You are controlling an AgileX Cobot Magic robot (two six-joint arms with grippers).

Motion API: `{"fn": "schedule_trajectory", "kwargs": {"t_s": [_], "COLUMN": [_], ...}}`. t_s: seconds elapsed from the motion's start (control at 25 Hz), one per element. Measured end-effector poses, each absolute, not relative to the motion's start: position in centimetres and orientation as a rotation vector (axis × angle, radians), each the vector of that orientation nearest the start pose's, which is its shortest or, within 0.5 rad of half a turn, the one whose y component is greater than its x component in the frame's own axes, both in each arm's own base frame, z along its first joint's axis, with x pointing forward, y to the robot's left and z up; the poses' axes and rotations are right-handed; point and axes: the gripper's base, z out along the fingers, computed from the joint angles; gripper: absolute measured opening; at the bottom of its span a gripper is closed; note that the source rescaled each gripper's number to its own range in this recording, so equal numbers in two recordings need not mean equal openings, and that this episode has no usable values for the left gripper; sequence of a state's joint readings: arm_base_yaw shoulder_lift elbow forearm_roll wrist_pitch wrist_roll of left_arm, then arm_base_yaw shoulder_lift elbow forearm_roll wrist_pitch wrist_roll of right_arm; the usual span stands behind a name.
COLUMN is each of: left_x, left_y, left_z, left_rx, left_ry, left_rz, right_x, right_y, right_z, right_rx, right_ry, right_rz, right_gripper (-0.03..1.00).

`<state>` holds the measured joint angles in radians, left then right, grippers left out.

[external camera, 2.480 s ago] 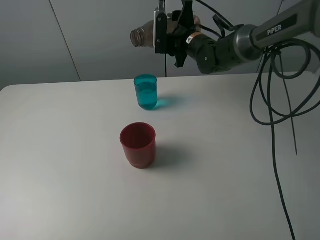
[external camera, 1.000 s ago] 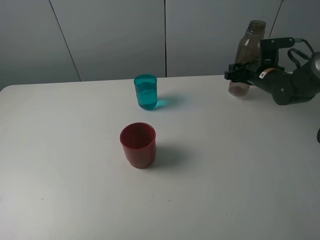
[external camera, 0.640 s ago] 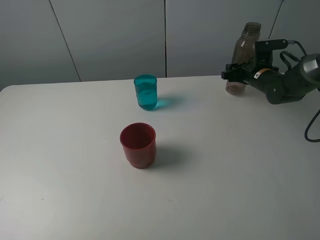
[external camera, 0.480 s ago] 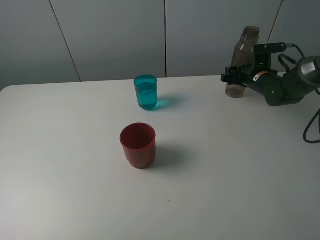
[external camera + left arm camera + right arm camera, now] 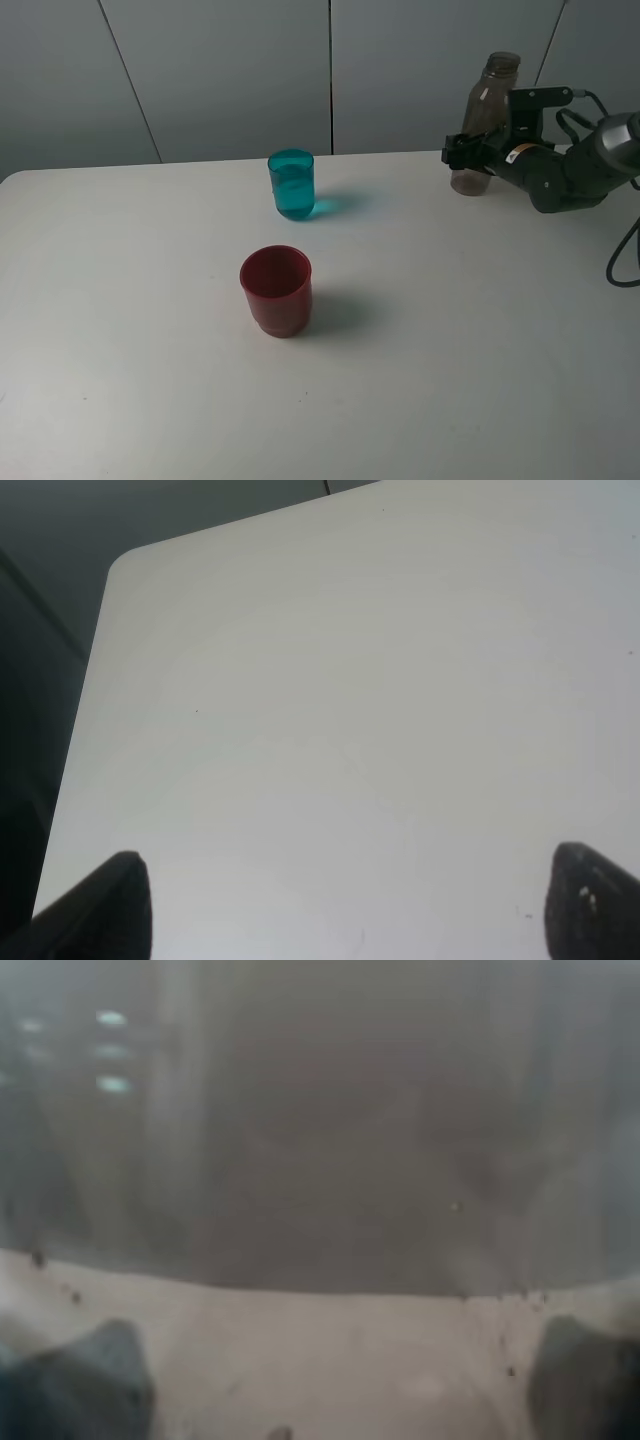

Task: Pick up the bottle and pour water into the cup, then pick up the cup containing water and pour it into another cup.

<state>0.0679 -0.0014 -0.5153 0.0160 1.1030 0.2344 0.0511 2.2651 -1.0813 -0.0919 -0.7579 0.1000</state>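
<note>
The smoky grey-brown bottle (image 5: 492,92) stands upright at the table's back right. My right gripper (image 5: 467,157) sits around its lower part, one finger on either side. In the right wrist view the bottle (image 5: 330,1140) fills the picture, and the right gripper (image 5: 340,1385) has its dark fingertips (image 5: 95,1380) spread to the corners, open. The teal cup (image 5: 291,184) holds water at the back middle. The red cup (image 5: 277,290) stands nearer the front. My left gripper (image 5: 355,905) is open over bare table, with nothing between its fingers.
The white table (image 5: 450,350) ends at a grey panelled wall behind. A black cable (image 5: 625,250) hangs at the right edge. The left wrist view shows the table's (image 5: 350,730) rounded corner and a dark drop beyond it.
The bottle went from tipped above the teal cup to upright at the back right. The right gripper's fingers have since spread away from it.
</note>
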Motion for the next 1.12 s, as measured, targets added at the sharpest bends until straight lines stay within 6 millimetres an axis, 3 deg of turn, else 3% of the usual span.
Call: {"fn": "schedule_trajectory", "kwargs": {"t_s": [0.04, 0.12, 0.4, 0.56, 0.84, 1.12], "left_x": [-0.9, -0.9, -0.9, -0.9, -0.9, -0.9], "left_y": [0.1, 0.1, 0.1, 0.1, 0.1, 0.1], "left_z": [27.8, 27.8, 27.8, 27.8, 27.8, 27.8], "left_rx": [0.171, 0.171, 0.171, 0.171, 0.171, 0.171], "left_ry": [2.069, 2.069, 2.069, 2.069, 2.069, 2.069], "left_rz": [0.205, 0.205, 0.205, 0.205, 0.205, 0.205], "right_x": [42.9, 42.8, 40.6, 38.2, 32.4, 27.6], "right_y": [2.8, 2.8, 2.6, 2.5, 2.3, 3.9], "right_z": [7.1, 7.0, 8.2, 9.2, 11.4, 15.0], "right_rx": [-0.056, -0.05, -0.05, -0.069, -0.127, -0.284], "right_ry": [1.916, 1.929, 1.967, 2.005, 2.044, 1.968], "right_rz": [0.12, 0.123, 0.12, 0.105, 0.09, 0.12], "right_gripper": [0.94, 0.99, 0.99, 1.0, 1.0, 1.0]}}
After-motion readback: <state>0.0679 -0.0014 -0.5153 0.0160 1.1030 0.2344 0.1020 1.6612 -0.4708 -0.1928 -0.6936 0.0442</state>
